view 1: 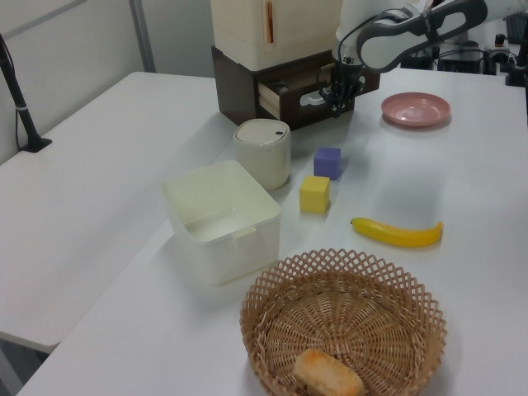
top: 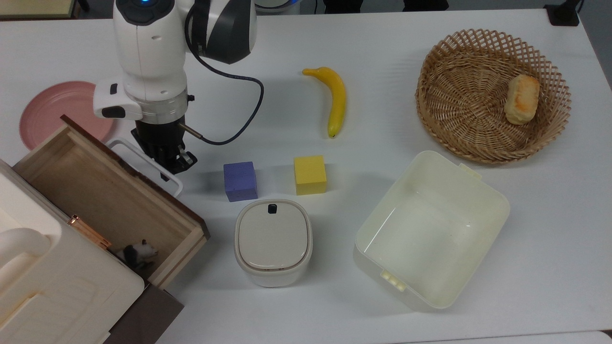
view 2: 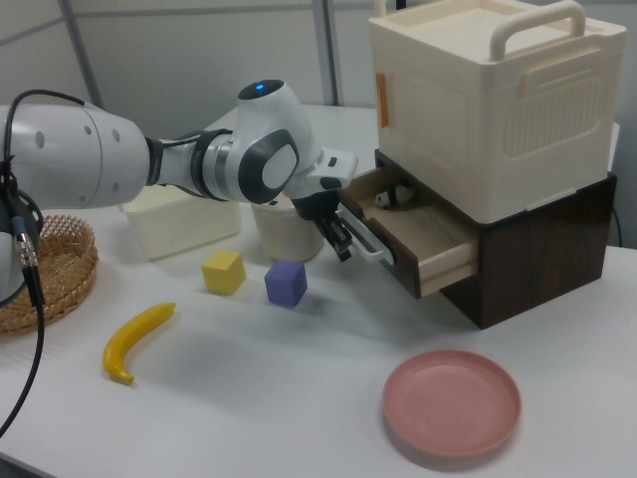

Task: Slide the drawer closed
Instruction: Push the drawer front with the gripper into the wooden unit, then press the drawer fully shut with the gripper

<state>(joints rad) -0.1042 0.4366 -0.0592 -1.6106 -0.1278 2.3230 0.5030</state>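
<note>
The tool (top: pixel 176 165) presses against the white loop handle (top: pixel 143 160) of the light-wood drawer with a dark brown front panel (top: pixel 103 191), which stands pulled out; whether its fingers are parted I cannot tell; a purple foam cube (top: pixel 240 180) sits just beside it on the white counter (top: pixel 306 306).

Arm (top: pixel 148 52) reaching down, wrist near vertical, gripper (top: pixel 173 161) low, pointing downward.
</note>
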